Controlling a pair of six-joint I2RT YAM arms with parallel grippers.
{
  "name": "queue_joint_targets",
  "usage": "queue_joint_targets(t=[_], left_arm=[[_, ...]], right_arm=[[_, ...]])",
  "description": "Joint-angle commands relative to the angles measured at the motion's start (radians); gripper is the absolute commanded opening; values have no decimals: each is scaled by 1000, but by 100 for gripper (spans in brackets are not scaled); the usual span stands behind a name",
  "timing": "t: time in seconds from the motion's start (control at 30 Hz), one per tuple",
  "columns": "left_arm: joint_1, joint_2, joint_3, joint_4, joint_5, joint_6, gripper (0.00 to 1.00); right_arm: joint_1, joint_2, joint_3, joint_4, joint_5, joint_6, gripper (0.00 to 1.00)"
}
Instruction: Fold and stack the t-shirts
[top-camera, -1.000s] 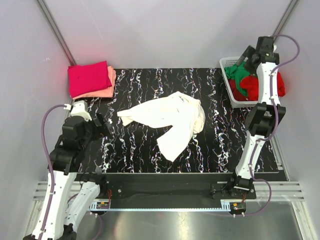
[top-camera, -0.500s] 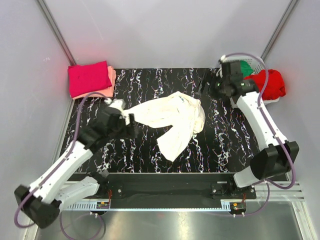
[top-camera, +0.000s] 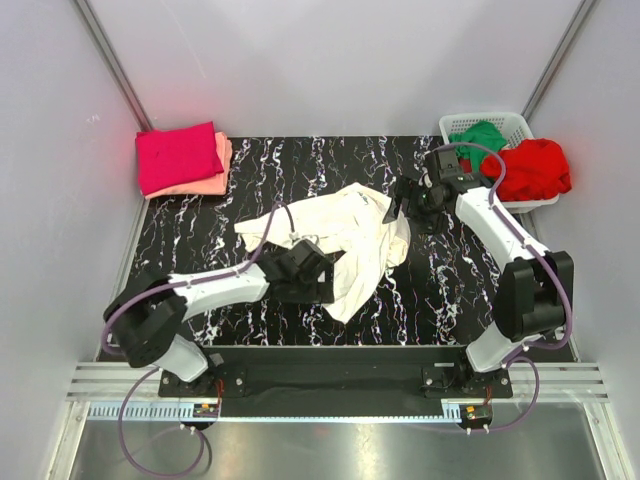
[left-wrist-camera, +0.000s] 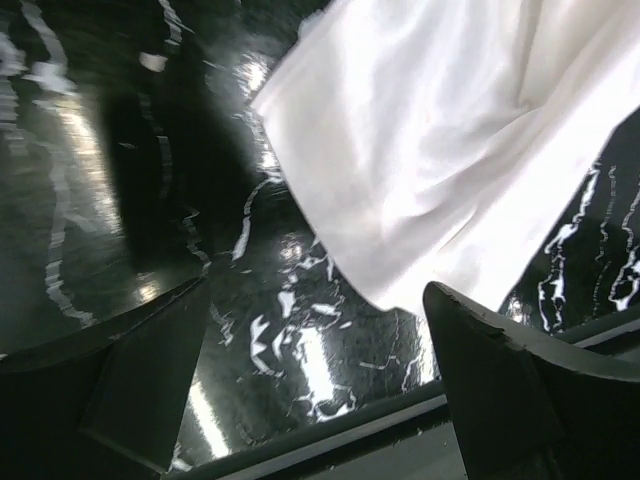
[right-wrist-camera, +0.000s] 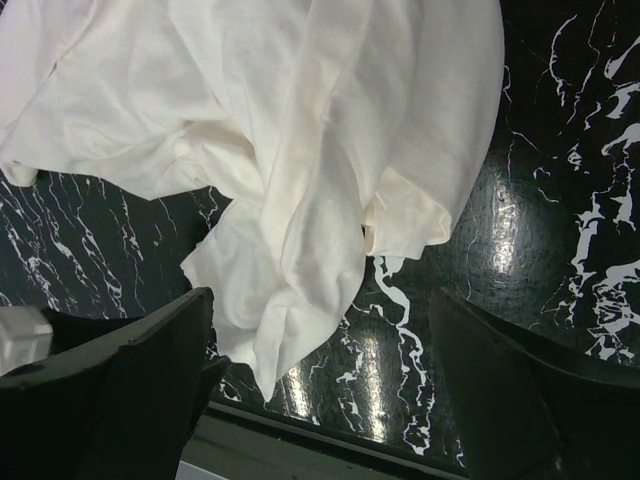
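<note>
Top external view gives the whole scene: a crumpled white cotton t-shirt (top-camera: 340, 240) lies in the middle of the black marble-patterned table (top-camera: 190, 230), and both arms lean over it from opposite sides, I think so that each can take one edge and spread it flat for folding. The left gripper (top-camera: 318, 268) hangs over the near hem and the right gripper (top-camera: 402, 200) over the far right bunch. On both wrist views the fingers stand wide apart and hold nothing. A folded magenta t-shirt (top-camera: 178, 155) lies on a folded salmon-pink t-shirt (top-camera: 222, 158) in the far left corner, surely the stack. A green t-shirt (top-camera: 480, 135) and a red t-shirt (top-camera: 535, 168) wait at the white slatted plastic basket (top-camera: 510, 122). Collar and sleeves of the white one are lost in creases, and whether any finger touches the cloth I cannot tell.
</note>
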Motion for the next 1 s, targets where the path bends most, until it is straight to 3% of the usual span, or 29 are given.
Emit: queue_joint_targets(t=[0.0, 0.2, 0.3, 0.33, 0.4, 0.43, 0.57, 0.7, 0.77, 0.87, 0.9, 0.97], left_arm=[[-38, 88, 36, 138, 47, -64, 95], [-50, 203, 42, 211, 81, -96, 92], [-50, 254, 66, 220, 82, -90, 53], [-49, 257, 85, 209, 84, -84, 29], [-41, 250, 108, 163, 62, -64, 4], [-26, 233, 123, 81, 18, -54, 0], [51, -10, 88, -165, -132, -50, 0], [205, -424, 62, -445, -250, -41, 0], [258, -553, 60, -504, -267, -26, 1], [305, -605, 54, -561, -235, 0, 37], [307, -603, 46, -590, -228, -10, 65], [305, -600, 28, -595, -212, -21, 74]], right_arm=[[7, -37, -29, 22, -12, -23, 95], [7, -23, -56, 36, -19, -27, 95], [7, -14, -59, 35, -13, -34, 95], [7, -8, -59, 38, -12, -35, 95], [7, -2, -57, 38, -9, -38, 95], [7, 3, -57, 35, -9, -40, 95], [7, 3, -54, 27, 13, -47, 96], [7, 7, -60, 33, 42, -34, 96], [7, 16, -57, 38, 39, -28, 96], [7, 29, -57, 50, 11, -6, 96], [8, 30, -59, 57, -10, 0, 96], [14, 26, -65, 67, -29, 5, 95]])
